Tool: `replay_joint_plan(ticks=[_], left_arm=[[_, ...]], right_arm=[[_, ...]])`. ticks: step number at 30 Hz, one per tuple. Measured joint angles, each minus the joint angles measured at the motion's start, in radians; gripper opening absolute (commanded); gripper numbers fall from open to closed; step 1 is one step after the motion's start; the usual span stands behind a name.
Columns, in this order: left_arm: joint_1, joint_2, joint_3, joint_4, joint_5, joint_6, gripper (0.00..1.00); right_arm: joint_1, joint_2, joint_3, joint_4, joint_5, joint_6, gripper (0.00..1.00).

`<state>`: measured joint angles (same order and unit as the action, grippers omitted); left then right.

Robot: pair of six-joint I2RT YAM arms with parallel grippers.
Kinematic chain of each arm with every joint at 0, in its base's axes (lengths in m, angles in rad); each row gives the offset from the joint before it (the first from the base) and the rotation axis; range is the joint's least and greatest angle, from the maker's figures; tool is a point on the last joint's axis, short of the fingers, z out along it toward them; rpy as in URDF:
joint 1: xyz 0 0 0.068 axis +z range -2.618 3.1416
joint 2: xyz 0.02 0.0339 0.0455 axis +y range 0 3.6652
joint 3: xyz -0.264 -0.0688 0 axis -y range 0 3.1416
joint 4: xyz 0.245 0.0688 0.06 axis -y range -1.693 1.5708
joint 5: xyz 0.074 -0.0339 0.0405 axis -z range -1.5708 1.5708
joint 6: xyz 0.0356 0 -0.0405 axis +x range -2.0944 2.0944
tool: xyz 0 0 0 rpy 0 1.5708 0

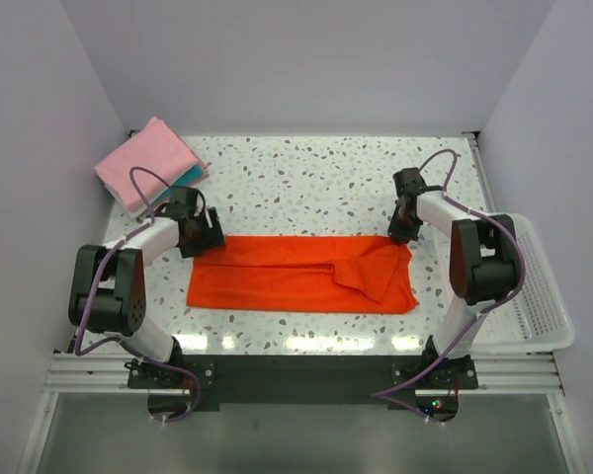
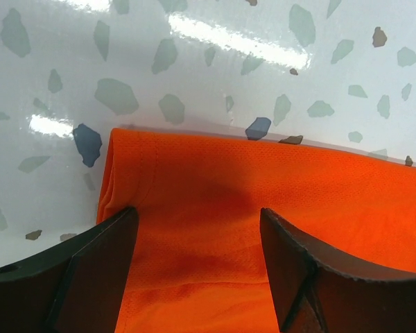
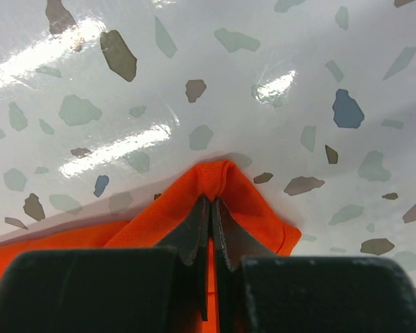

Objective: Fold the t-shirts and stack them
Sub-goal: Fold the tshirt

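The orange-red t-shirt [image 1: 301,274] lies as a long folded strip across the table's middle. My left gripper [image 1: 204,235] is at its far left corner, jaws open, straddling the cloth [image 2: 201,208] without closing on it. My right gripper [image 1: 402,227] is at the far right corner, shut on a pinched peak of the orange cloth [image 3: 225,179]. The folded pink t-shirt [image 1: 143,163] rests on the folded teal one [image 1: 192,178] at the back left corner.
A white mesh basket [image 1: 534,296] hangs off the table's right edge. The speckled tabletop [image 1: 316,183] is bordered by white walls at the back and both sides.
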<state>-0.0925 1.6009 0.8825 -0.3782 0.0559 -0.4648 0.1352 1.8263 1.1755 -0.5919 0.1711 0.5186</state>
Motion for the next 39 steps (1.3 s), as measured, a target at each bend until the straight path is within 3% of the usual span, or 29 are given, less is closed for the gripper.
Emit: replay_joint_plan(ticks=[11, 15, 17, 21, 27, 32, 39], left_arm=[[0.018, -0.065, -0.058, -0.012, -0.018, -0.048, 0.75], [0.013, -0.082, -0.058, -0.017, -0.008, -0.048, 0.76], [0.01, -0.097, -0.057, -0.023, -0.002, -0.047, 0.76], [-0.005, -0.132, -0.039, -0.037, 0.005, -0.042, 0.78], [-0.034, -0.193, 0.006, -0.037, 0.01, -0.03, 0.79], [-0.06, -0.219, 0.008, -0.034, 0.026, -0.02, 0.79], [-0.099, -0.22, -0.047, 0.0, 0.076, -0.021, 0.8]], right_arm=[[0.0, 0.0, 0.003, -0.045, 0.029, 0.006, 0.01], [0.0, 0.0, 0.018, -0.054, 0.019, 0.006, 0.23], [0.0, 0.0, 0.035, -0.06, 0.012, 0.004, 0.38], [0.0, -0.022, 0.072, -0.073, -0.017, -0.008, 0.51], [0.032, -0.11, 0.106, -0.092, -0.054, -0.018, 0.56], [0.128, -0.199, 0.09, -0.097, -0.081, -0.003, 0.56], [0.24, -0.259, -0.078, -0.077, -0.14, 0.071, 0.56]])
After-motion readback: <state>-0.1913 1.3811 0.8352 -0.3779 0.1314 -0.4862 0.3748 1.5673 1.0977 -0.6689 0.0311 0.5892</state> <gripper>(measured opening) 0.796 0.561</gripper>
